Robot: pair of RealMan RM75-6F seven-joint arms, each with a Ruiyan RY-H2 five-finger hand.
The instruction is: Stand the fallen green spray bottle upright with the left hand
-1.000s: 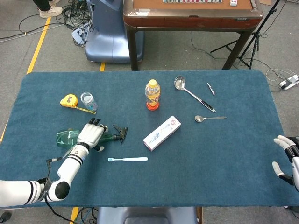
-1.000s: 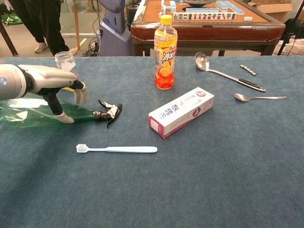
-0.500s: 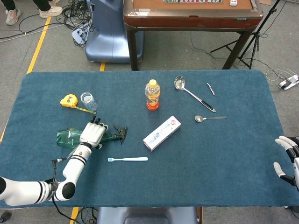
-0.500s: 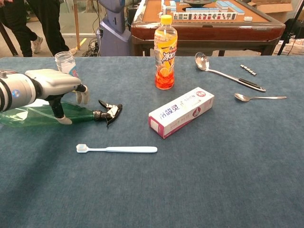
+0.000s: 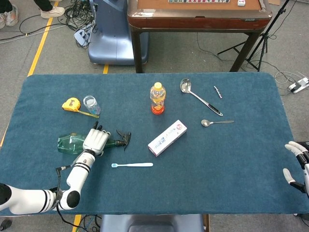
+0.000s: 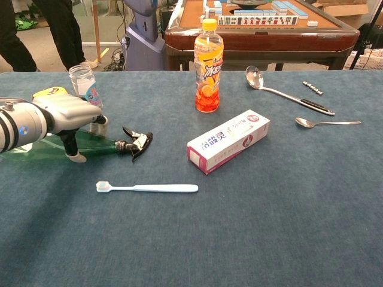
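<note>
The green spray bottle (image 5: 66, 143) lies on its side on the blue table, black trigger head (image 6: 136, 142) pointing right. My left hand (image 5: 95, 139) lies over the bottle's neck end. In the chest view this left hand (image 6: 67, 115) wraps the green spray bottle (image 6: 99, 143), thumb on the near side and fingers curled over the far side. My right hand (image 5: 296, 165) hangs at the table's right edge with fingers apart and nothing in it; the chest view does not show it.
A blue toothbrush (image 6: 146, 188) lies just in front of the bottle. Right of it is a toothpaste box (image 6: 228, 140); behind stand an orange drink bottle (image 6: 208, 66), a small clear jar (image 6: 82, 81) and a yellow tape measure (image 5: 71, 104). Ladle (image 5: 198, 95) and spoon (image 5: 216, 123) lie far right.
My left hand has sunk lower onto the bottle and its fingers have closed around it. The bottle has shifted slightly left. The right hand has barely moved.
</note>
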